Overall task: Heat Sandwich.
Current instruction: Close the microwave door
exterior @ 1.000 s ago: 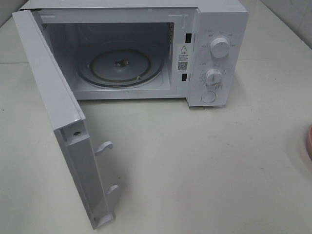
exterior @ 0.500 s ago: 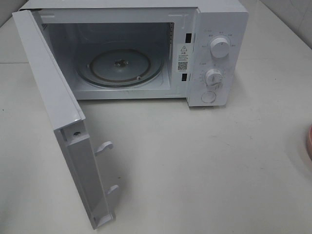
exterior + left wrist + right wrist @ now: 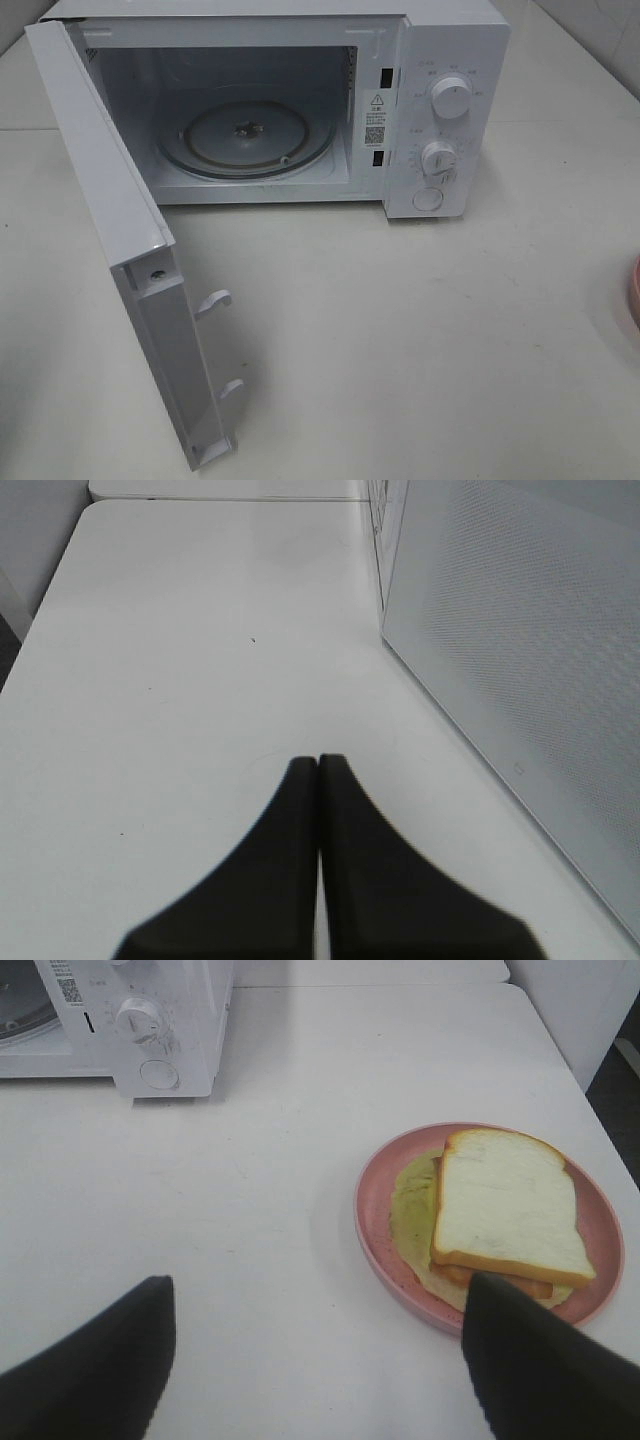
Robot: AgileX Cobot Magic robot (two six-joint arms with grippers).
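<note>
The sandwich (image 3: 505, 1205), a pale bread slice over a green leaf, lies on a round pink plate (image 3: 378, 1215) in the right wrist view. My right gripper (image 3: 320, 1345) hovers open just short of the plate, one finger (image 3: 540, 1370) overlapping its near rim. A sliver of the plate (image 3: 634, 290) shows at the overhead view's right edge. The white microwave (image 3: 440, 110) stands at the back with its door (image 3: 110, 220) swung wide open and a bare glass turntable (image 3: 245, 140) inside. My left gripper (image 3: 318, 765) is shut on nothing, over the table beside the door's outer face (image 3: 520, 660).
The microwave's two knobs (image 3: 450, 98) and round button (image 3: 428, 199) face forward on its right panel. The open door juts toward the table's front left. White tabletop (image 3: 420, 340) stretches between microwave and plate.
Nothing has moved in the overhead view across the earlier frames; neither arm appears in it.
</note>
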